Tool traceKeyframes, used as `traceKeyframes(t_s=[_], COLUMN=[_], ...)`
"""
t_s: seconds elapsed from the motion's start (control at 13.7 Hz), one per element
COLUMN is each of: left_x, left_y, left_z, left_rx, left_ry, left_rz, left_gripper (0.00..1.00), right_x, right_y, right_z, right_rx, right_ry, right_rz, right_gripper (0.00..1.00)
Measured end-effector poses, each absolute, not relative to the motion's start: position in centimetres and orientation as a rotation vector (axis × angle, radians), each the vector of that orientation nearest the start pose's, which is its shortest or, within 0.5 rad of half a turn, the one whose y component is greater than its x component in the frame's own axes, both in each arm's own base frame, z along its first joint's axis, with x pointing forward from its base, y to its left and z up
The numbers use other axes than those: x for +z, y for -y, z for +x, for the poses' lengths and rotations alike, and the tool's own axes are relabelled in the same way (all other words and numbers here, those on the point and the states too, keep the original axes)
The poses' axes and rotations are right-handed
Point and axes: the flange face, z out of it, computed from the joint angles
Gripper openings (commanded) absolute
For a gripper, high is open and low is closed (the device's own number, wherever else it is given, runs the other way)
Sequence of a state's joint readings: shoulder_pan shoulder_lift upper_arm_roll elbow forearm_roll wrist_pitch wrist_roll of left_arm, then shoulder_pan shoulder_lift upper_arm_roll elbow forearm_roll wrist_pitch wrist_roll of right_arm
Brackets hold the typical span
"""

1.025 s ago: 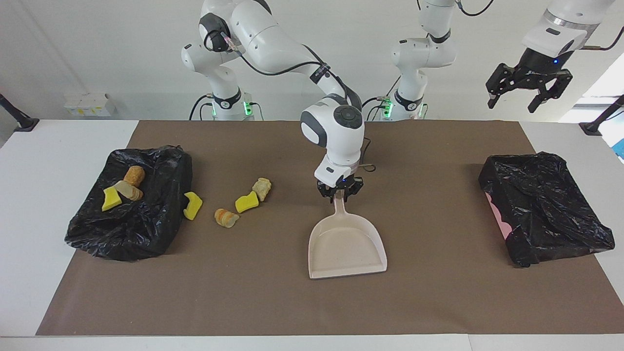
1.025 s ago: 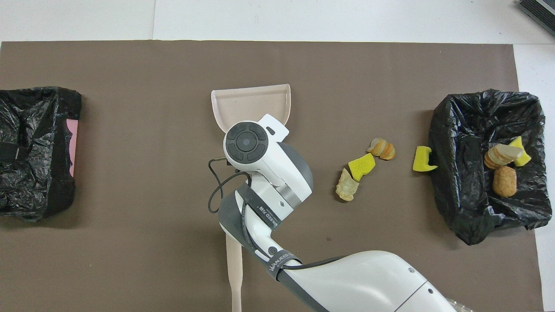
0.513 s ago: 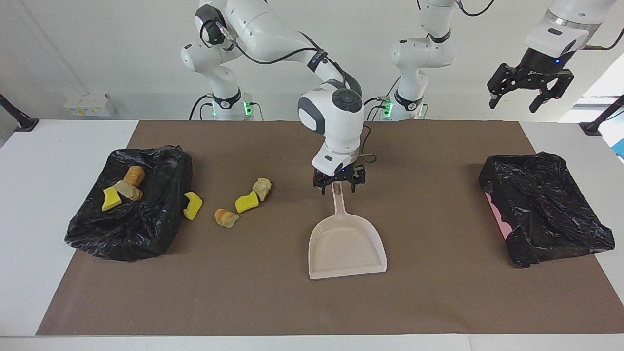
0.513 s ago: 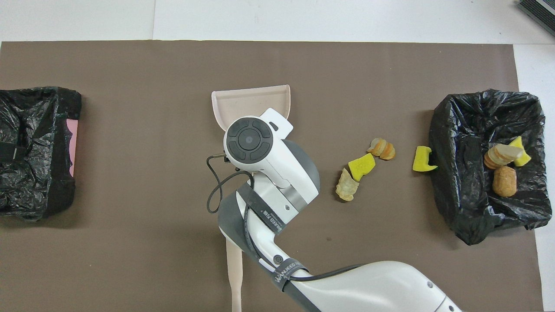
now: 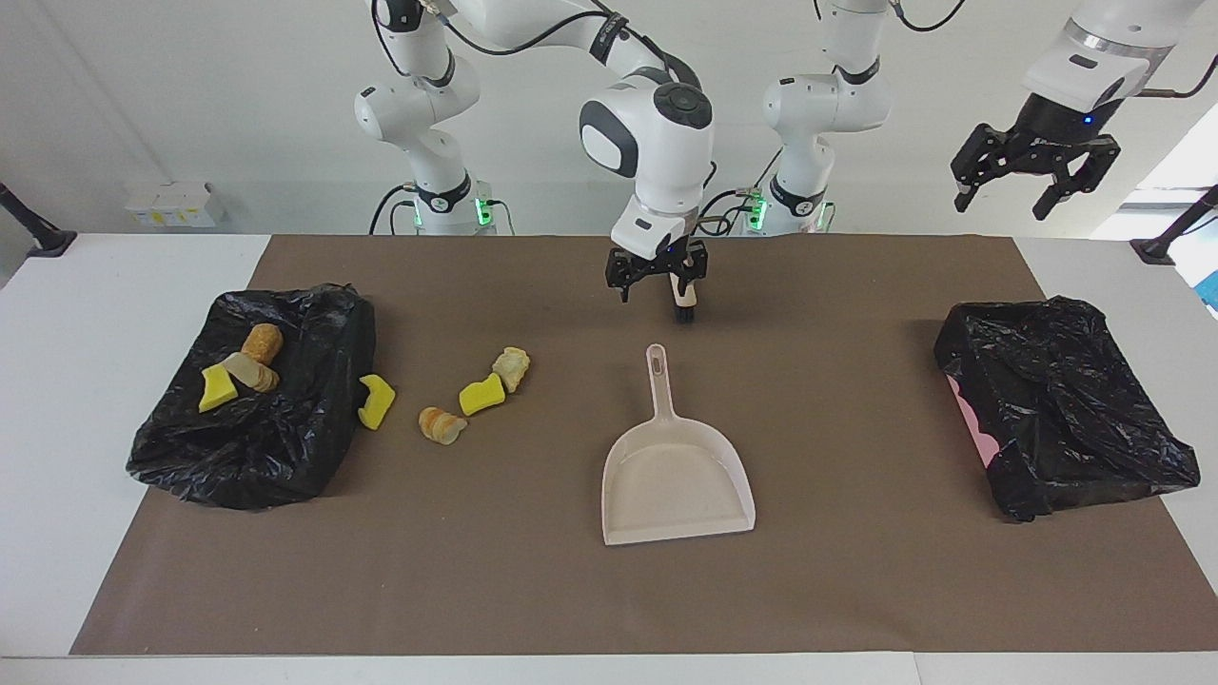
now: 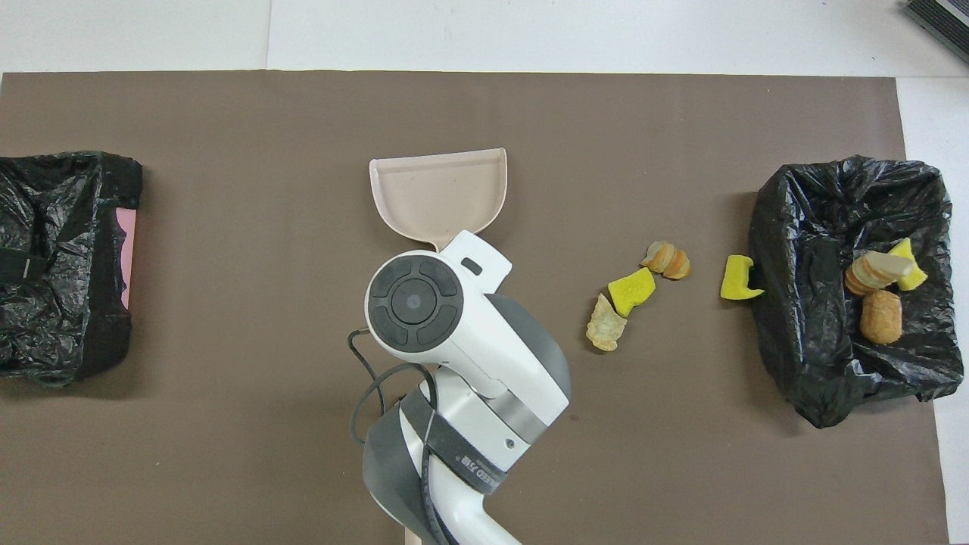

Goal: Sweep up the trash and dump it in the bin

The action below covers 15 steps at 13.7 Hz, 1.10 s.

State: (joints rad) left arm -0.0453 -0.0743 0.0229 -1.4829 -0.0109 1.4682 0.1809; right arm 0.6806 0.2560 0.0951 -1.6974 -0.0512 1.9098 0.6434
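Observation:
The beige dustpan [image 5: 677, 480] lies flat mid-mat with its handle pointing toward the robots; it also shows in the overhead view [image 6: 439, 189]. My right gripper [image 5: 658, 281] hangs open and empty over the mat, above the spot just past the handle's tip. On the mat toward the right arm's end lie loose trash pieces: a yellow chunk [image 5: 482, 394], a beige lump [image 5: 511, 368], an orange-tan lump [image 5: 442, 424] and a yellow chunk [image 5: 376, 400] against the black-bagged bin [image 5: 285, 457]. Three more pieces [image 5: 249, 366] rest in that bin. My left gripper [image 5: 1018, 195] waits open, high over the left arm's end.
A second black-bagged bin [image 5: 1056, 400] with a pink side stands at the left arm's end of the mat. A brush [image 5: 683, 303] with dark bristles lies on the mat under my right gripper, nearer to the robots than the dustpan.
My right gripper has risen off the dustpan's handle and drawn back toward the robots. The dustpan stays where it was. The left arm has not moved.

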Motion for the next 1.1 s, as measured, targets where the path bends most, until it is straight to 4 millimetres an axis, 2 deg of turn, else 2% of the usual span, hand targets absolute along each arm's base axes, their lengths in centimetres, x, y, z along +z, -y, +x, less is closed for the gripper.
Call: traceKeyframes(t_s=[0.29,0.59,0.73,0.88,1.1], left_x=[69.7,69.4,68.4,66.1,60.7], left_y=[1.9,4.1,6.8,10.3,18.3], left_z=[51.9,53.1,54.1,55.1,57.2], left_rx=[-0.107,-0.197,-0.248,-0.238,-0.245], left_ry=[-0.341,-0.36,-0.372,-0.416,-0.366], left_rz=[-3.128,-3.121,-3.122,-3.125,-3.154], left_gripper=[1.0,1.0,1.0,1.0,1.0], right_x=[42.3,40.8,39.3,38.2,37.0], right_y=[-43.9,-45.3,-46.4,-47.0,-48.0], right_z=[40.1,34.2,31.0,28.9,26.0], right_rx=[0.155,0.094,0.084,0.106,0.161], right_ry=[0.269,0.249,0.24,0.25,0.286], right_rz=[-3.172,-3.152,-3.154,-3.16,-3.144], right_gripper=[1.0,1.0,1.0,1.0,1.0])
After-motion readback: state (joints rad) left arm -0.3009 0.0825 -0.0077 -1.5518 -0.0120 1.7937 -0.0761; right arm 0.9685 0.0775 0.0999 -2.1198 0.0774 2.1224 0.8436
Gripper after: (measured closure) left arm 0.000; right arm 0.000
